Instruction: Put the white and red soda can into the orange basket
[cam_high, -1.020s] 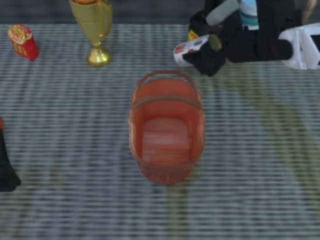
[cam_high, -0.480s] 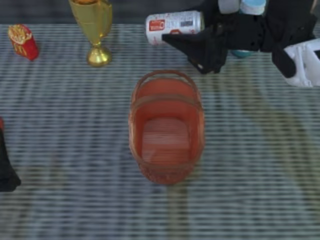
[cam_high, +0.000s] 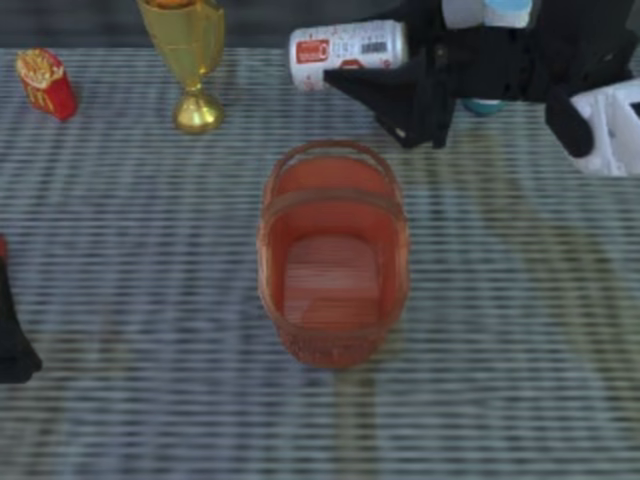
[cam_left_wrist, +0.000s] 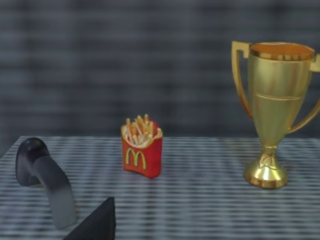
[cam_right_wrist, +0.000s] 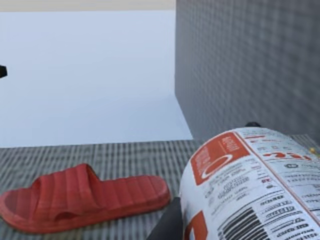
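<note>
The white and red soda can (cam_high: 346, 52) lies on its side, lifted above the table's far edge, behind the orange basket (cam_high: 333, 300). My right gripper (cam_high: 392, 78) is shut on the can's right end, with one dark finger (cam_high: 372, 88) running under it. The right wrist view is filled at one side by the can (cam_right_wrist: 250, 185), with a dark finger (cam_right_wrist: 167, 227) against it. The basket stands at the table's middle with its handle arched over its far half, and nothing lies in it. My left arm (cam_high: 12, 345) is parked at the left edge; only one finger (cam_left_wrist: 97, 225) shows.
A gold trophy (cam_high: 190, 55) and a red fries carton (cam_high: 45, 82) stand at the far left. A white bottle with teal bands (cam_high: 495, 12) is behind the right arm. A red slipper (cam_right_wrist: 85, 197) lies on the table. A dark grey curved object (cam_left_wrist: 45, 175) is near the left gripper.
The right gripper has raised the can and carried it left and farther back; the can now lies level. In the last half second it barely moved. The left arm stayed still.
</note>
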